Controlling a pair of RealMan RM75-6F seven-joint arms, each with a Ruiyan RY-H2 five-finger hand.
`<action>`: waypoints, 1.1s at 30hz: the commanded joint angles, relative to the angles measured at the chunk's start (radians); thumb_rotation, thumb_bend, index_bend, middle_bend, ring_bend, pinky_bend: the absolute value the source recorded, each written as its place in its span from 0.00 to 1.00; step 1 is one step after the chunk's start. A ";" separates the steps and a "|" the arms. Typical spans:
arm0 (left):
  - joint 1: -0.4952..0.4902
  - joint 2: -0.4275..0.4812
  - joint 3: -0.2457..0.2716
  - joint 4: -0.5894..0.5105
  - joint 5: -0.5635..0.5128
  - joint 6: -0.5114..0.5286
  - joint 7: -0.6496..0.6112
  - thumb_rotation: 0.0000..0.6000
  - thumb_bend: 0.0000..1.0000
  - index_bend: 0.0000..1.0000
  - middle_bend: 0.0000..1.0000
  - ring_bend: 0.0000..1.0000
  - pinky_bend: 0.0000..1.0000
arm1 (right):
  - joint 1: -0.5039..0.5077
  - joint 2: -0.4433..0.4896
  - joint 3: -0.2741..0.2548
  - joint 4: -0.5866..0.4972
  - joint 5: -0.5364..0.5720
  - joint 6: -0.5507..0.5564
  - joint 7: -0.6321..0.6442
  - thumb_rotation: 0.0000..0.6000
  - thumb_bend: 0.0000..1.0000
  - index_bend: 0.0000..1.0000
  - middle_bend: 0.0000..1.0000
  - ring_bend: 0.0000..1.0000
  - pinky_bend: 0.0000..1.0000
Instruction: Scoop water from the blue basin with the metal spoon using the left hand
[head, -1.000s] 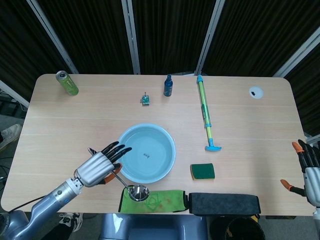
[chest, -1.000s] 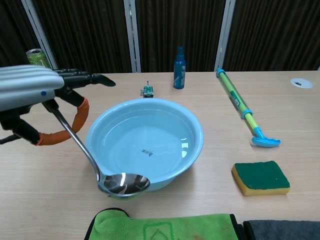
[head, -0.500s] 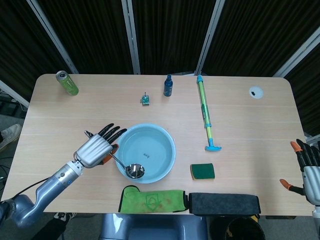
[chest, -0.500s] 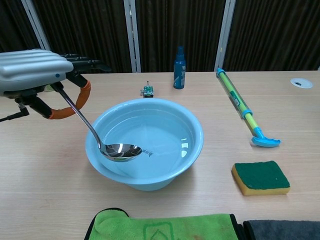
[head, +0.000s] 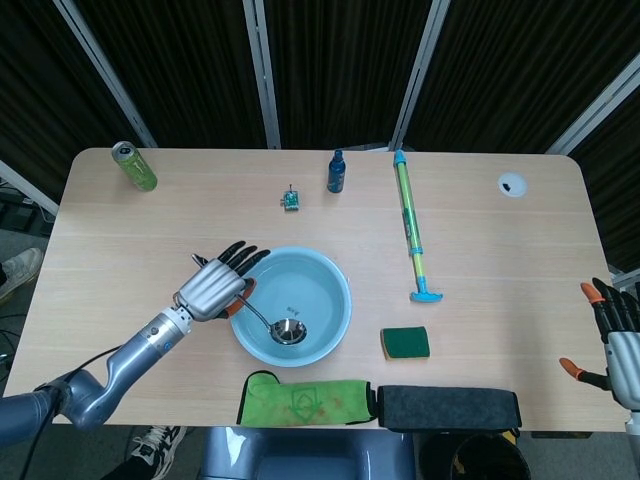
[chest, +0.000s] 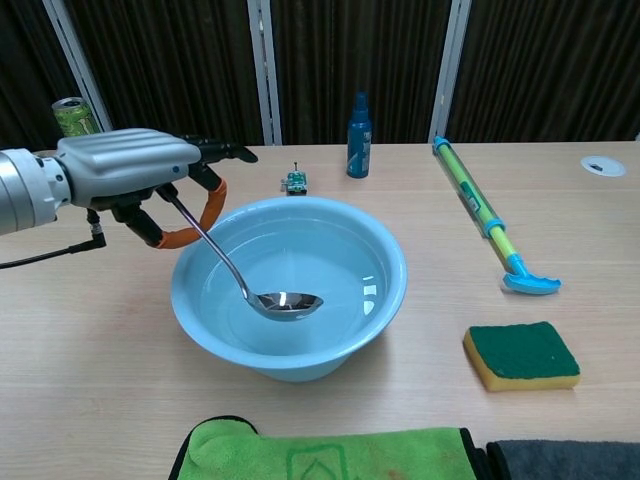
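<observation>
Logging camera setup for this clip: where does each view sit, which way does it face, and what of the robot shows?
Head view: high above the near table edge, looking steeply down on the table; shows the left hand with its arm, and the right hand at the edge.
Chest view: low at the near edge, looking across toward the curtain; shows only the left hand.
Shared: the left hand holding the metal spoon in the blue basin, plus the sponge.
</observation>
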 joint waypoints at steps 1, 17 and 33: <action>-0.024 -0.037 -0.010 0.042 -0.021 -0.028 -0.010 1.00 0.54 0.63 0.00 0.00 0.00 | 0.001 0.002 0.000 0.002 0.000 -0.001 0.007 1.00 0.00 0.00 0.00 0.00 0.00; -0.058 -0.106 -0.001 0.155 -0.080 -0.073 -0.006 1.00 0.54 0.64 0.00 0.00 0.00 | 0.006 0.004 0.001 0.011 0.007 -0.015 0.017 1.00 0.00 0.00 0.00 0.00 0.00; -0.038 -0.050 0.001 0.164 -0.109 -0.010 0.100 1.00 0.54 0.65 0.00 0.00 0.00 | 0.003 0.001 0.008 0.005 0.022 -0.009 -0.001 1.00 0.00 0.00 0.00 0.00 0.00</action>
